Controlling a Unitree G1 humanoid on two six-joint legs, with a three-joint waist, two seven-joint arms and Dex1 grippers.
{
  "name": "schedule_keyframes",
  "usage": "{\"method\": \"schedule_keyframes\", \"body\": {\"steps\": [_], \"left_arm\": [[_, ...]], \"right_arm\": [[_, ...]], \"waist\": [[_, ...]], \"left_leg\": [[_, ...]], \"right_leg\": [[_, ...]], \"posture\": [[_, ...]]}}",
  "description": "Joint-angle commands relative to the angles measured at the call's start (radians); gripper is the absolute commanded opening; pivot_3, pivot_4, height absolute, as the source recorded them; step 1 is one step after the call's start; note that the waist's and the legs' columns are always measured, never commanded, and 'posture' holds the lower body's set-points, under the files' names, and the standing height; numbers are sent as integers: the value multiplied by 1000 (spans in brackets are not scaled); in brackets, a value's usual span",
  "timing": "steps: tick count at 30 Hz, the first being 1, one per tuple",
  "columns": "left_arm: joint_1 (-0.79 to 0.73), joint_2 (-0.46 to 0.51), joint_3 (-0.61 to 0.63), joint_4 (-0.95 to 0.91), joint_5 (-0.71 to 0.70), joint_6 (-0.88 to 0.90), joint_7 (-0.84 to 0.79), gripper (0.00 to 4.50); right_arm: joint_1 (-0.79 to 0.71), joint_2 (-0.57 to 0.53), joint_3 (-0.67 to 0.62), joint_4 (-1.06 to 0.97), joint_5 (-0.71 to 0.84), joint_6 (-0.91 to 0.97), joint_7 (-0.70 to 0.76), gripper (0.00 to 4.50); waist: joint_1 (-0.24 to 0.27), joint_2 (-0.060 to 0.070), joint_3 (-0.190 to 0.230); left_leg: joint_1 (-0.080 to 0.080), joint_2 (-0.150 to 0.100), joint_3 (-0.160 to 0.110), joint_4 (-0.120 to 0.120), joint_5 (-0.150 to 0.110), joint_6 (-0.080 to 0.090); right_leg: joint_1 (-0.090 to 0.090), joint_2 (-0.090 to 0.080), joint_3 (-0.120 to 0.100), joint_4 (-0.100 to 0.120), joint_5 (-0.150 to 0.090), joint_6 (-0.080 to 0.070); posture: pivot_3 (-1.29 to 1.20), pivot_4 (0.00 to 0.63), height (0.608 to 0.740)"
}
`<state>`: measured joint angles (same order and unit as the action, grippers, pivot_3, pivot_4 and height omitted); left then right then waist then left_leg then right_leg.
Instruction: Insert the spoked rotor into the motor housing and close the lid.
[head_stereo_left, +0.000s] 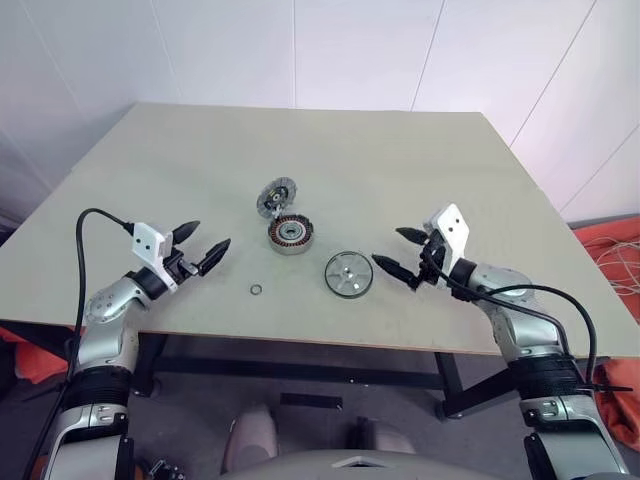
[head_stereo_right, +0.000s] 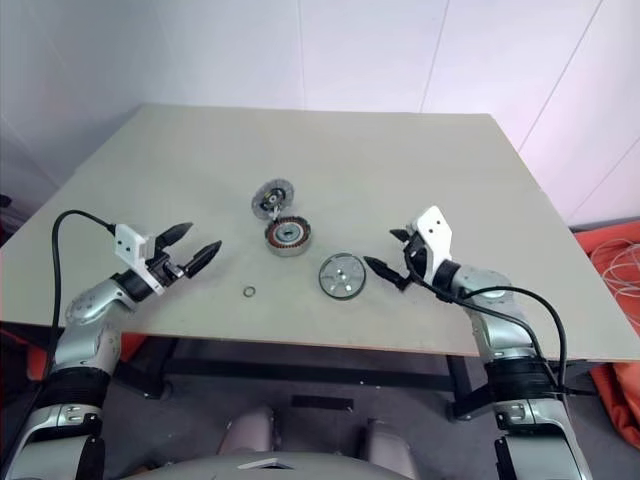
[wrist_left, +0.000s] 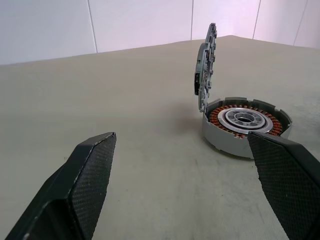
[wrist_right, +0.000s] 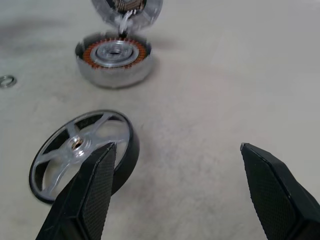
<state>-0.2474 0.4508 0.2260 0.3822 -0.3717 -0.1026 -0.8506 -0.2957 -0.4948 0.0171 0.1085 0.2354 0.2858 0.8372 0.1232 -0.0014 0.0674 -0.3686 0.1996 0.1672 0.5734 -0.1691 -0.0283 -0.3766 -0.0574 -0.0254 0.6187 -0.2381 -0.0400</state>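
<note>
On the left, the left gripper (head_stereo_left: 203, 248) hovers over the near-left part of the table (head_stereo_left: 400, 160), its two black fingers spread wide with nothing between them, pointing toward the middle of the table and a little to the right. In the left wrist view its fingertips (wrist_left: 92, 165) frame the motor housing from a distance, well apart from it.

Just right of that gripper, near the front edge, a tiny thin metal ring (head_stereo_left: 256, 290) lies flat on the tabletop.

Further right, around the table's centre, sits the motor housing (head_stereo_left: 292, 233), a short round drum standing with its axis upright and its open face up, showing the copper-coloured windings around a silver centre. At its far side the lid (head_stereo_left: 276, 197) stands up on edge, tilted and touching the housing's rim, its flat face turned toward the housing, so the housing is uncovered.

Right of and nearer than the housing, the spoked rotor (head_stereo_left: 348, 274) lies flat on the table, hub axis pointing up, apart from the housing.

Right again, the right gripper (head_stereo_left: 403, 251) hangs just beside the rotor, angled slightly down and toward the left, jaws wide apart and empty. In the right wrist view one finger (wrist_right: 95, 195) overlaps the rotor's rim; whether it touches cannot be told.
</note>
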Motion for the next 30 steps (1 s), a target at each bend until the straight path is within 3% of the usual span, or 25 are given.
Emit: {"method": "schedule_keyframes", "body": {"steps": [1, 9, 16, 20, 27, 30], "left_arm": [[-15, 4, 0, -27, -3, -12, -3, 4485], [-1, 2, 6, -81, -78, 3, -103, 4485], [13, 0, -7, -110, -84, 18, -140, 4485], [14, -5, -9, -108, -77, 9, -130, 4485], [20, -7, -8, -106, -70, -2, -115, 4485], [17, -8, -9, -102, -68, -5, -113, 4500]], "right_arm": [[-55, -39, 27, -125, 13, 174, -8, 4500], [-192, -106, 95, -310, 60, 611, -26, 4500], [-348, -121, 215, -288, 64, 952, -67, 4500], [-382, -95, 264, -185, 39, 993, -113, 4500], [-420, -48, 239, -40, 39, 975, -156, 4500], [-427, -40, 234, -19, 49, 972, -152, 3970]], "waist": [[1, 0, 0], [4, 0, 0], [4, 0, 0], [4, 0, 0], [3, 0, 0], [4, 0, 0]], "left_leg": [[0, 0, 0, 0, 0, 0], [0, 0, 0, 0, 0, 0], [0, 0, 0, 0, 1, -1], [1, 0, 0, 1, 1, -2], [0, 0, 0, 1, 2, -4], [0, 0, 0, 1, 2, -4]], "right_leg": [[0, 0, 0, 0, 0, 0], [0, 0, 0, 1, 0, 0], [-1, 0, 0, 2, 0, 0], [-1, 0, 0, 3, 0, 0], [-1, 0, 0, 3, 0, 0], [-1, 0, 0, 4, 0, 0]], "posture": [[0, 0, 740], [0, 0, 740], [0, 0, 740], [0, 0, 740], [0, 0, 740], [0, 0, 740]]}}
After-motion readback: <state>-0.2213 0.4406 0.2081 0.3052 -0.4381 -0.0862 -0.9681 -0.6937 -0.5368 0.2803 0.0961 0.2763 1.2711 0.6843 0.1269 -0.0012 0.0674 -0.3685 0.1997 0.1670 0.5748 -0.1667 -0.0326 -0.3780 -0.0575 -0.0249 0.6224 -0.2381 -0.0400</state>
